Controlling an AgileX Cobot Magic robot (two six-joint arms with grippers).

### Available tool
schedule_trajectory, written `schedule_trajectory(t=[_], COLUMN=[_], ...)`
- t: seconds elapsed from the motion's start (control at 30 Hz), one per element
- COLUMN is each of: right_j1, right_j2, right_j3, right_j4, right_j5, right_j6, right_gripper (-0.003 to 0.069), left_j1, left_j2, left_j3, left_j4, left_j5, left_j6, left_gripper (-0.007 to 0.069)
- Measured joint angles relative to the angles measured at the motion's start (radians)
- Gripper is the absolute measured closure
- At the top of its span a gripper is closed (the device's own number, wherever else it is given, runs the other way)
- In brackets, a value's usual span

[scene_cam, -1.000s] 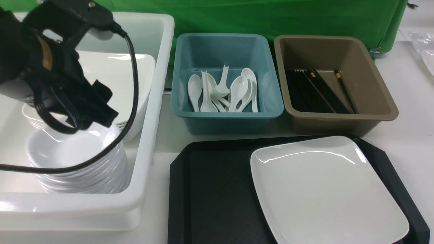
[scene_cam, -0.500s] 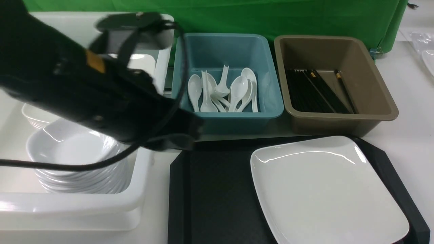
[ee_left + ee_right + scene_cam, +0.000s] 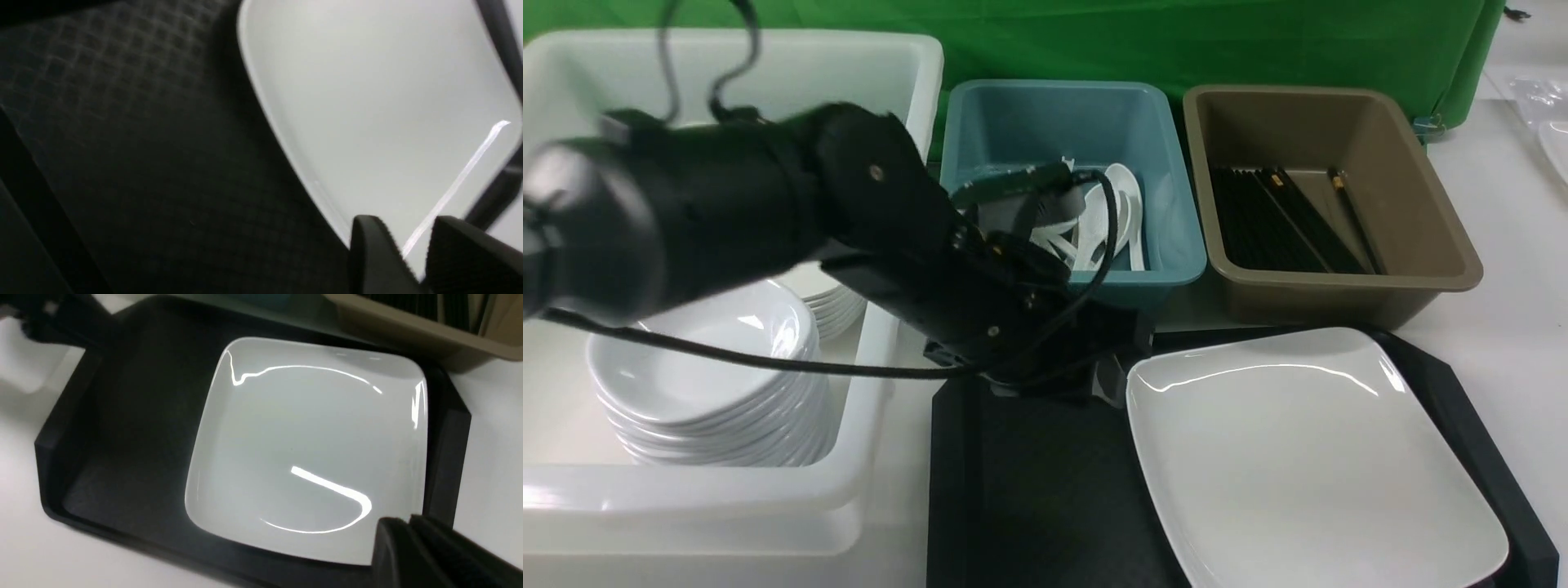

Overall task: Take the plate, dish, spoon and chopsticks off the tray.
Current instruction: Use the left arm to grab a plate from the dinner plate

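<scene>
The large white square plate [image 3: 1307, 457] lies on the right half of the black tray [image 3: 1029, 490]. My left arm reaches across from the left, and its gripper [image 3: 1112, 380] hangs low at the plate's far left corner. In the left wrist view the plate [image 3: 367, 102] shows through the gap of my left gripper [image 3: 408, 234], which is open and empty. The right wrist view looks down on the plate [image 3: 306, 449] and the tray [image 3: 122, 416] from above their near right corner, with my right gripper [image 3: 404, 526] shut and holding nothing. Only the plate is on the tray.
A white tub [image 3: 882, 392] at the left holds a stack of small dishes [image 3: 703, 384]. Behind the tray stand a teal bin [image 3: 1176, 245] with several white spoons [image 3: 1123, 220] and a brown bin [image 3: 1421, 237] with black chopsticks [image 3: 1282, 220]. A green cloth hangs at the back.
My left arm has swung right from above the dish stack in the white tub, down to the plate's far left corner. The plate has not moved.
</scene>
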Motion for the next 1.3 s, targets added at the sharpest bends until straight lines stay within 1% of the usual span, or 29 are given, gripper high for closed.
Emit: schedule_trajectory(t=[0.07,0.1,0.13,0.17,0.23,0.27,0.3,0.33,0.37,0.4,0.43,0.47,0.53,0.6,0.67,0.77,0.83,0.87,0.9,0.93,0.97,1.0,1.03,1.07,1.13,1.2,1.3], right_j1=[0.000,0.000,0.000,0.000,0.000,0.000,0.000,0.000,0.000,0.000,0.000,0.000,0.007,0.036,0.087,0.181,0.284,0.343,0.352,0.438,0.438,0.510,0.527,0.582,0.652,0.690,0.713], right_j2=[0.000,0.000,0.000,0.000,0.005,0.012,0.013,0.034,0.050,0.056,0.082,0.097,0.144,0.187,0.241,0.312,0.373,0.412,0.425,0.481,0.488,0.545,0.552,0.601,0.677,0.735,0.821], right_j3=[0.007,0.010,0.013,0.013,0.013,0.013,0.013,0.013,0.013,0.013,0.013,0.013,0.013,0.013,0.013,0.013,0.013,0.013,0.013,0.013,0.013,0.013,0.013,0.013,0.013,0.013,0.013], right_j4=[-0.001,-0.001,-0.002,-0.002,0.001,0.007,0.008,0.014,0.018,0.019,0.028,0.035,0.061,0.073,0.077,0.072,0.040,0.011,-0.004,-0.066,-0.074,-0.137,-0.145,-0.198,-0.243,-0.269,-0.297], right_j5=[-0.005,-0.007,-0.012,-0.014,-0.014,-0.014,-0.014,-0.010,-0.006,-0.004,0.002,0.008,0.023,0.033,0.034,0.019,-0.015,-0.039,-0.042,-0.072,-0.072,-0.097,-0.100,-0.127,-0.171,-0.222,-0.278], right_j6=[0.000,0.000,0.000,0.000,0.000,-0.001,-0.001,-0.004,-0.005,-0.005,-0.009,-0.016,-0.055,-0.076,-0.086,-0.080,-0.044,-0.012,-0.007,0.048,0.054,0.100,0.106,0.157,0.213,0.252,0.318], right_gripper=[0.0589,0.0589,0.0589,0.0589,0.0589,0.0591,0.0592,0.0597,0.0601,0.0603,0.0606,0.0607,0.0607,0.0607,0.0600,0.0552,0.0454,0.0384,0.0372,0.0266,0.0255,0.0186,0.0178,0.0126,0.0093,0.0085,0.0081], left_j1=[0.000,0.000,0.000,0.000,0.000,0.000,0.000,0.000,0.000,0.000,0.000,0.000,0.000,0.006,0.031,0.099,0.170,0.200,0.214,0.277,0.290,0.330,0.335,0.369,0.396,0.407,0.413], left_j2=[0.029,0.034,0.042,0.043,0.037,0.028,0.026,0.000,-0.016,-0.019,-0.044,-0.060,-0.095,-0.134,-0.185,-0.255,-0.305,-0.324,-0.334,-0.383,-0.389,-0.434,-0.447,-0.502,-0.565,-0.614,-0.668], left_j3=[0.000,0.000,-0.001,-0.008,-0.024,-0.035,-0.035,-0.053,-0.062,-0.064,-0.074,-0.078,-0.080,-0.080,-0.080,-0.080,-0.080,-0.075,-0.074,-0.047,-0.038,0.001,0.007,0.059,0.128,0.193,0.261], left_j4=[-0.002,-0.002,-0.002,0.006,0.034,0.062,0.067,0.112,0.131,0.136,0.149,0.164,0.213,0.269,0.302,0.319,0.324,0.324,0.326,0.333,0.335,0.339,0.339,0.339,0.336,0.330,0.317], left_j5=[-0.021,-0.025,-0.027,-0.019,-0.002,0.009,0.011,0.021,0.026,0.026,0.031,0.034,0.040,0.055,0.088,0.149,0.207,0.228,0.237,0.260,0.261,0.262,0.262,0.260,0.257,0.255,0.252], left_j6=[0.020,0.026,0.047,0.064,0.074,0.071,0.069,0.031,0.016,0.015,0.016,0.018,0.003,-0.033,-0.058,-0.067,-0.072,-0.072,-0.072,-0.072,-0.072,-0.072,-0.072,-0.072,-0.072,-0.072,-0.072], left_gripper=[0.0317,0.0305,0.0267,0.0251,0.0260,0.0282,0.0288,0.0358,0.0407,0.0429,0.0509,0.0553,0.0598,0.0613,0.0618,0.0617,0.0617,0.0617,0.0617,0.0616,0.0616,0.0616,0.0616,0.0616,0.0616,0.0616,0.0616])
